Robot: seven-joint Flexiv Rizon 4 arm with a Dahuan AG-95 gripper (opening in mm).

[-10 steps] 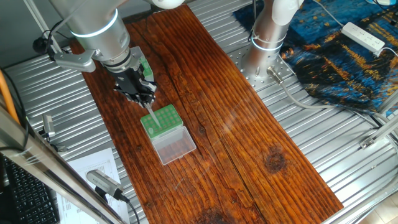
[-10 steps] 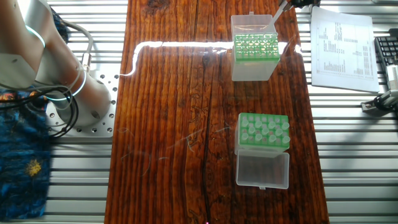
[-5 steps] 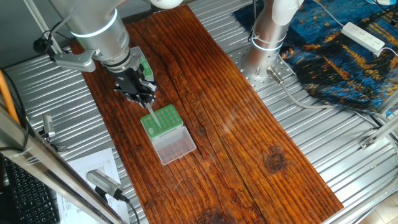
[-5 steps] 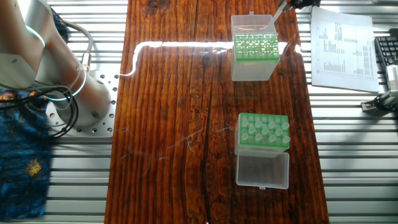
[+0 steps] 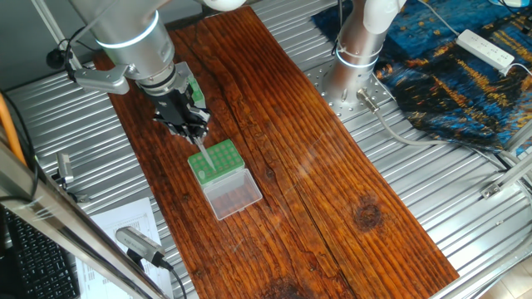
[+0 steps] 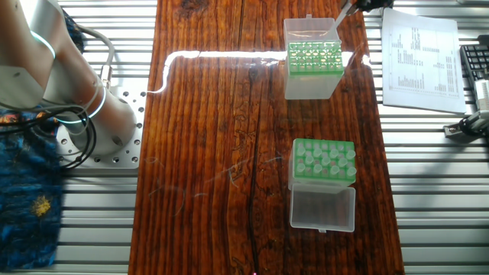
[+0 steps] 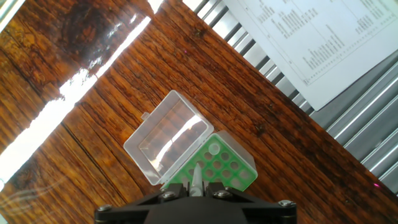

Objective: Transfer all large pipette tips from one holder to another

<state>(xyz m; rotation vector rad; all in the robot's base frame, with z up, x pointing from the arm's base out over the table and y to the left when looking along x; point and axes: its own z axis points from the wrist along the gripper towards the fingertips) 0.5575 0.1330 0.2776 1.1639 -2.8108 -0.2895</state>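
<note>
My gripper [image 5: 193, 133] is shut on a large pipette tip [image 5: 202, 154], which points down over the low green rack [image 5: 216, 158] with its clear lid [image 5: 233, 196] open. In the hand view the held tip [image 7: 196, 180] sticks out between the jaws above the rack [image 7: 231, 167]; one tip [image 7: 213, 148] stands in it. In the other fixed view the tip [image 6: 341, 18] hangs over the rack's [image 6: 314, 59] far right corner. The taller grey-sided holder [image 6: 324, 160] holds several tips; it is mostly hidden behind my hand in one fixed view.
The boxes stand on a dark wooden board [image 6: 221, 153] on a ribbed metal table. A printed sheet [image 6: 420, 53] and a keyboard [image 6: 475, 69] lie beside the board. The arm's base [image 5: 357, 50] and a blue cloth [image 5: 465, 75] are at the far side.
</note>
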